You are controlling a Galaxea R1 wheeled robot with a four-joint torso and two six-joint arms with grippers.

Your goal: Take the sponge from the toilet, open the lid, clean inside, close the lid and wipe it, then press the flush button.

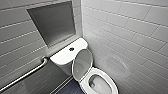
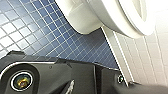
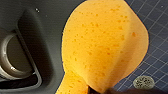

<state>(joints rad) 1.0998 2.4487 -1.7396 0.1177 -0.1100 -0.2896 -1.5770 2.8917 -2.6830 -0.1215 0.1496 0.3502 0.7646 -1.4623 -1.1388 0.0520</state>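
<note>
Right claw (image 3: 98,90) is clamped on the orange, porous figure-eight sponge (image 3: 100,45), up over the blue tile floor (image 3: 155,50). White glossy ceramic toilet (image 1: 113,85) has its oval lid (image 1: 82,63) standing open. Left claw's grip: can't tell.

The toilet (image 1: 111,83) bowl's front is cut off by the head view's lower edge, and the grab bar (image 1: 25,74) runs out at the side. One end of the sponge (image 3: 105,47) passes beyond the picture's edge. A grey speckled blob (image 3: 143,82) on the floor (image 3: 157,57) is too blurred to identify.
</note>
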